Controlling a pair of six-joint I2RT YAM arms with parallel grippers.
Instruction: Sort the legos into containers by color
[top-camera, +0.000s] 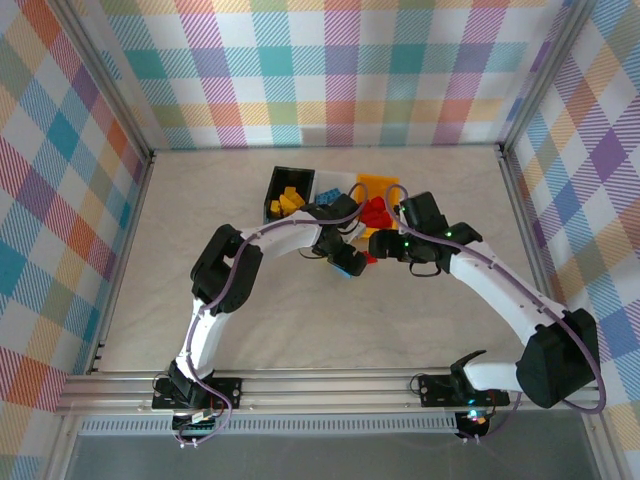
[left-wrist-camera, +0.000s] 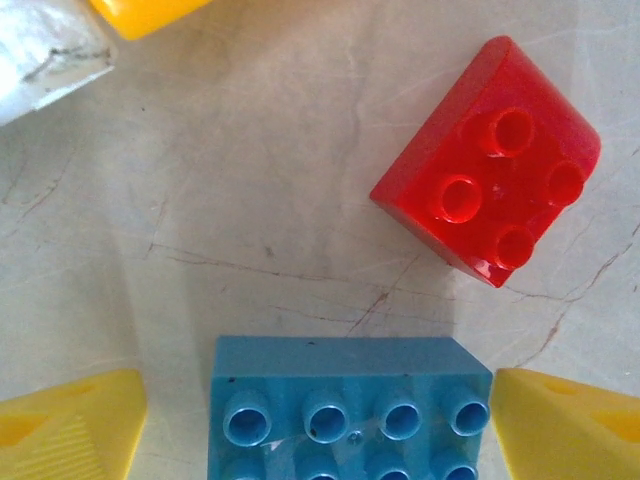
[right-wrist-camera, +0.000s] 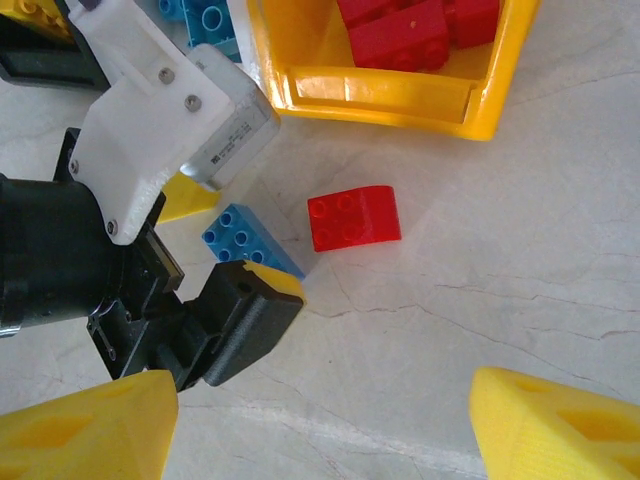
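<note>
From above, three small open-topped plastic bins stand joined in a row at the far middle of the pale marbled table (top-camera: 250, 320): the black bin (top-camera: 276, 186) on the left with yellow-orange studded bricks (top-camera: 288, 203) in it, the white bin (top-camera: 328, 181) in the middle, and the yellow-orange bin (top-camera: 372, 183) on the right with red studded bricks (top-camera: 376, 212) in it. Both arms reach in just near of the row. The left gripper (top-camera: 347, 260) is over a light blue studded plastic brick (top-camera: 352, 266), and the right gripper (top-camera: 378, 246) is just to its right. In the left wrist view, the blue brick lies flat on the table, studs up, between the two yellow fingertips (left-wrist-camera: 70, 425). The right one meets its edge and the left one stands off with a gap, so the jaws are apart and straddling it, not clamped. A small red brick with one rounded edge (left-wrist-camera: 490, 190) lies on the table beyond it, apart from it. In the right wrist view, the right gripper's own yellow fingers (right-wrist-camera: 560, 425) are spread wide with bare table between them. Past them the red brick lies just near of the yellow-orange bin's wall, and to its left the blue brick sits between the left gripper's fingers.
</note>
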